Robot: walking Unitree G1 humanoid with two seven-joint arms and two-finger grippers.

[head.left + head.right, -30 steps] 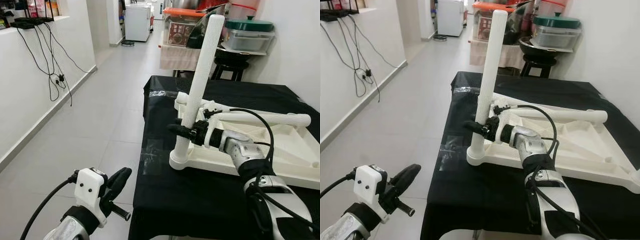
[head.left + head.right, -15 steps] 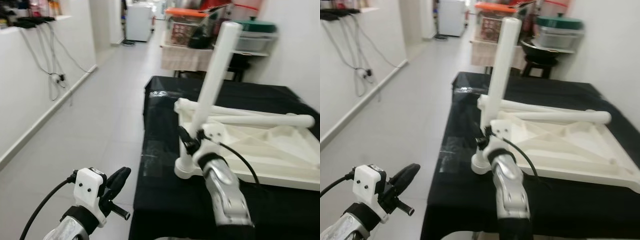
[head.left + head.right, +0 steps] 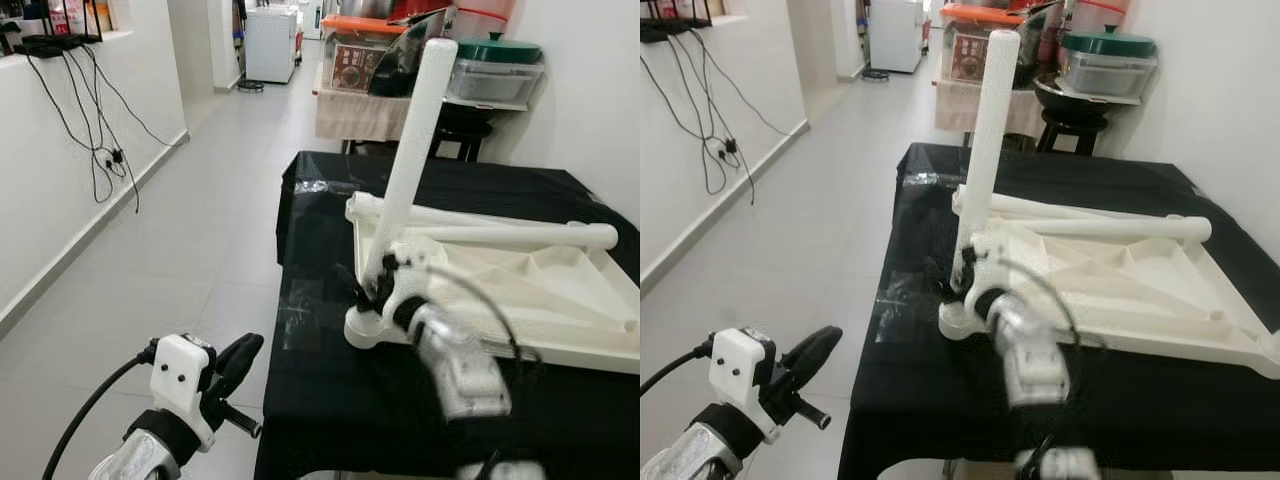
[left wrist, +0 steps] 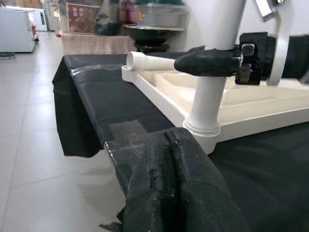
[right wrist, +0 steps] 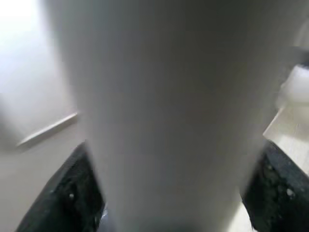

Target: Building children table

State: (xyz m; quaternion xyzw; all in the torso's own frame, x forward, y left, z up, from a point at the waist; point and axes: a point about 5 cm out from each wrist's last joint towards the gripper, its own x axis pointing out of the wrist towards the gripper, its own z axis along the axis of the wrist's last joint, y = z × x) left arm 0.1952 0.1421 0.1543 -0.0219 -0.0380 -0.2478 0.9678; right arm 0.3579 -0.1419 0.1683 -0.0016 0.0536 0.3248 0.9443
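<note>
Right arm blurred, hand lower on upright leg [image 3: 405, 180] than second ago; right hand [image 3: 372, 290] clamped on leg near its base socket; upturned tabletop [image 3: 520, 290] on black-draped counter [image 3: 330, 390]; left hand [image 3: 232, 372] fingers together, idle beside counter.

Left arm: silver forearm with a black band at the wrist. White rectangular camera housing [image 3: 180, 373] above the band, two small dark dots on its face. A black cable [image 3: 85, 420] runs from the housing's side and loops down beside the arm.

Left gripper [image 3: 236, 372]: two long black fingers with a coarse, padded surface; a seam between them in the left wrist view; a short black peg at the base.

Right arm: silver, motion-blurred; probably segmented with dark joints. White wrist bracket [image 3: 408, 262], thin black cable [image 3: 480, 300] arching over it.

Right gripper [image 3: 362, 287]: black textured fingers [image 5: 82, 193], black block with a metal screw behind.
</note>
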